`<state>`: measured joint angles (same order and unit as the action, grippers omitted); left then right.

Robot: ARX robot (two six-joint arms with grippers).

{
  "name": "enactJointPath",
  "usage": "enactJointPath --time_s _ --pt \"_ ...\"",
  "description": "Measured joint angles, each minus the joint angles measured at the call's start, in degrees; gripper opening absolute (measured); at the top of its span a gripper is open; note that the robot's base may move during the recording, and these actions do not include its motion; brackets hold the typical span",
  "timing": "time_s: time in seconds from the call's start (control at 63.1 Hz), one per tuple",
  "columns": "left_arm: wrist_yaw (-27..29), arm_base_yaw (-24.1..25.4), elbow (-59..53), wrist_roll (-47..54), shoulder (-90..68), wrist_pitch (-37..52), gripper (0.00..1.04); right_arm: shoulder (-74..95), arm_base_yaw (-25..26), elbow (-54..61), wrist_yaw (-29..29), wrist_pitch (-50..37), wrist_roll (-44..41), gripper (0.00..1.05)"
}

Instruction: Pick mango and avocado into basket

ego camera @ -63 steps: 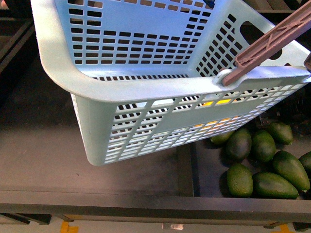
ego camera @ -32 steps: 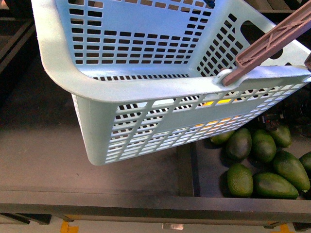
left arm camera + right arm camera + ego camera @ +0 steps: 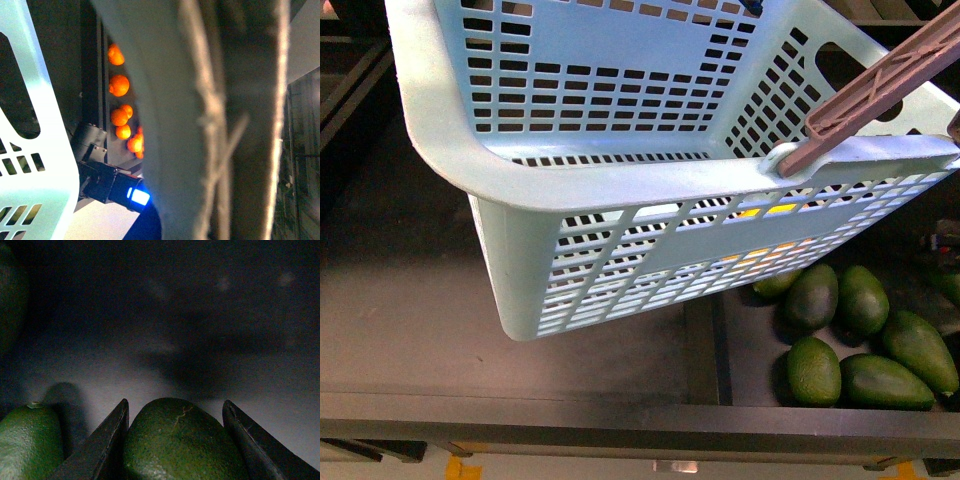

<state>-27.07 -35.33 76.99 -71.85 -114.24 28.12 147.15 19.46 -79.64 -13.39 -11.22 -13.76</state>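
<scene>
Front view: the tilted basket [image 3: 450,150] fills the frame, and the mango [image 3: 765,212] shows only as yellow through its slots. Seven avocados [image 3: 814,370] lie on the worktop [image 3: 420,310], one of them half hidden.

Left wrist view: mostly blur, so I cannot tell the left end effector's grip. About six oranges [image 3: 119,85] show.

Right wrist view: the right end effector [image 3: 176,405] clamps one avocado [image 3: 175,450], with another just beside it.

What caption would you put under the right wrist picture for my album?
An avocado sits between the right gripper's dark fingers, another avocado beside it.

The basket [image 3: 620,190] was smooth, faintly glossy plastic, and its handle [image 3: 880,85] was ribbed, matt plastic. The avocado [image 3: 175,440] had finely pebbled, dull skin. The shelf [image 3: 420,320] looked matt; the oranges [image 3: 119,85] shone.
</scene>
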Motion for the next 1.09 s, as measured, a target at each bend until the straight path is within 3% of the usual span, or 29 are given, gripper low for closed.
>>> enactJointPath --time_s 0.27,0.412,0.682,1.094 --pt "0.02 0.00 0.00 0.00 0.00 0.00 0.05 -22.36 7.69 18.25 -4.28 -13.09 9.22 0.49" --pt "0.00 -0.02 0.00 0.00 0.00 0.00 0.05 -37.94 7.58 26.58 -5.35 -16.35 14.53 0.49" --pt "0.00 0.00 0.00 -0.02 0.00 0.00 0.05 -54.34 -2.54 29.88 -0.07 -17.94 23.39 0.49" --pt "0.04 0.00 0.00 0.02 0.00 0.00 0.05 -46.31 -20.02 20.68 13.66 -18.86 37.27 0.49"
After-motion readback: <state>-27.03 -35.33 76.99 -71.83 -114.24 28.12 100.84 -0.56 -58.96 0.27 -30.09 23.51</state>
